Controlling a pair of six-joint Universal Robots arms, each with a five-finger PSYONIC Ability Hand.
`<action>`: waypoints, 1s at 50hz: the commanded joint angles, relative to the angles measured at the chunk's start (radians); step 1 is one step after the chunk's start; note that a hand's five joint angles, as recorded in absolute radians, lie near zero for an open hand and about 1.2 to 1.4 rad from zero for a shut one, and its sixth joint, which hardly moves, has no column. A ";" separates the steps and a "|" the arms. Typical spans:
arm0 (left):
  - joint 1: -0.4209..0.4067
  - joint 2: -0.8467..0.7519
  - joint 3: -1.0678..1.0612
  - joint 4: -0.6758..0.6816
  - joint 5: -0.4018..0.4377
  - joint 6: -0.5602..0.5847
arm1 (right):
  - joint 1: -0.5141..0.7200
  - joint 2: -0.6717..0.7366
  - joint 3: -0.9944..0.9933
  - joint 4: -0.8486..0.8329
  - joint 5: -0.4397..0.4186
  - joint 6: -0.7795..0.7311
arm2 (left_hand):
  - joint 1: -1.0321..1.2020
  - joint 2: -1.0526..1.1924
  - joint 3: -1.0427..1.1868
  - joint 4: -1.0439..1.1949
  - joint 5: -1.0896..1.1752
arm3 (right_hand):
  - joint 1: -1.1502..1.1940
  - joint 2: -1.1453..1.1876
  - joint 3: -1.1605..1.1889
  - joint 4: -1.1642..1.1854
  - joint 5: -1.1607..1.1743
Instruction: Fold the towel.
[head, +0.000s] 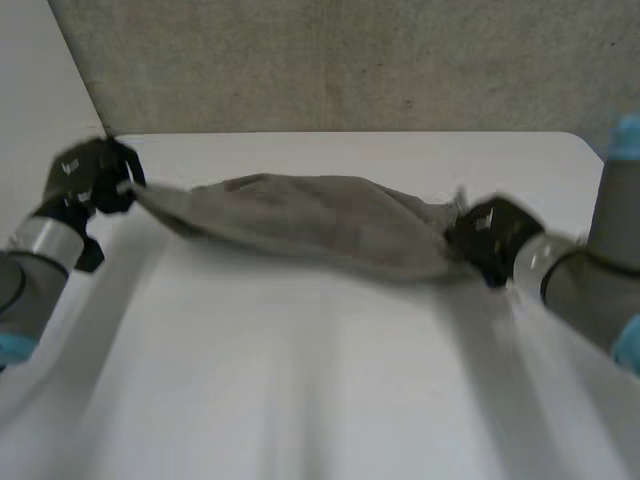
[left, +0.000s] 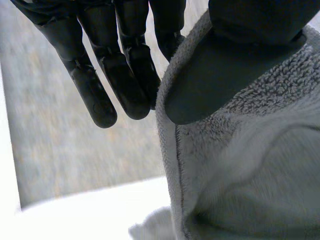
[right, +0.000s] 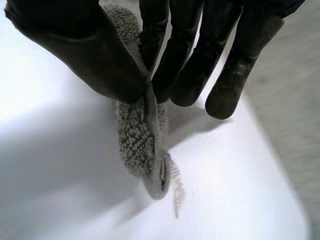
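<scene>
1. So, the grey towel (head: 320, 225) hangs stretched between both hands, sagging over the far half of the white table (head: 300, 400).
2. Left hand (head: 95, 175) pinches its left end, thumb against fingers.
3. Right hand (head: 490, 238) pinches the right end the same way.

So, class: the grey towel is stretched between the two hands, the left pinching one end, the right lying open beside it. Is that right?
No. The right hand is not open: its thumb and fingers pinch the towel's other end, as the right wrist view shows. The rest stands: the towel is stretched between the hands, the left hand pinching one end.
</scene>
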 joint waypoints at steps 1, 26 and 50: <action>0.048 -0.001 -0.137 0.014 0.065 0.208 | -0.001 -0.005 0.170 -0.025 0.000 -0.076 | 0.204 0.179 0.179 0.178 0.193 | 0.070 0.061 0.058 0.058 0.074; 0.100 -0.014 -0.292 0.078 0.280 0.650 | -0.044 -0.028 0.277 -0.252 -0.003 0.121 | -0.844 -0.869 -0.869 -0.870 -0.854 | 0.070 0.061 0.058 0.058 0.074; 0.128 -0.044 -0.343 0.149 0.407 0.845 | -0.043 -0.028 0.308 -0.281 -0.001 0.132 | -0.286 -0.311 -0.311 -0.312 -0.297 | 0.070 0.061 0.058 0.058 0.074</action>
